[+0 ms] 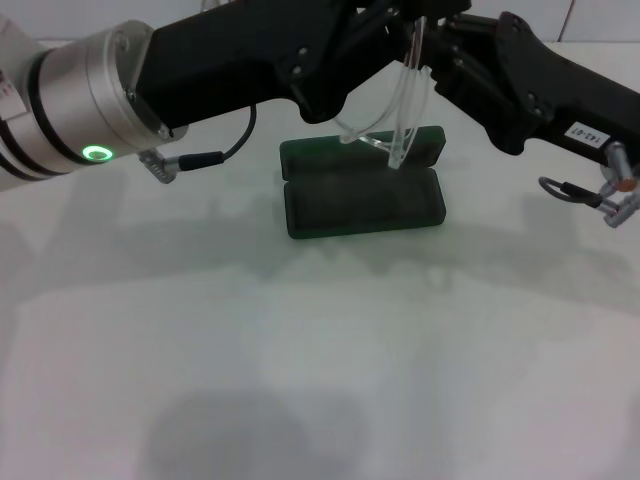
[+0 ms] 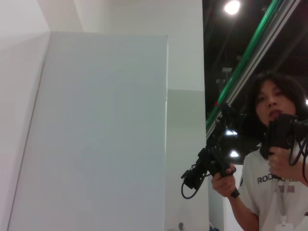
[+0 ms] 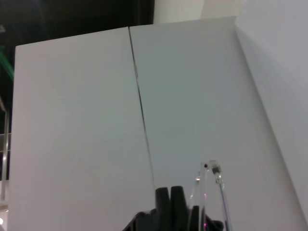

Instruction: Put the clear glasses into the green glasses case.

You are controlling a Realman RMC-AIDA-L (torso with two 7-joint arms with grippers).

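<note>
Clear glasses (image 1: 400, 110) hanging between left gripper and right gripper (image 1: 450, 55), grip unreadable on either, above open green glasses case (image 1: 362, 195); best lowered level, temples folded.

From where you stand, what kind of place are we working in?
Probably an indoor robot lab or data-collection room: a plain white table holding only the open green glasses case, white partition panels, and a person holding handheld controllers nearby.

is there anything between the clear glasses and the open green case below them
Nothing visible. The clear glasses hang between the left gripper and the right gripper, grip unreadable on either, above the green glasses case, which lies open on the table with nothing seen inside it.
</note>
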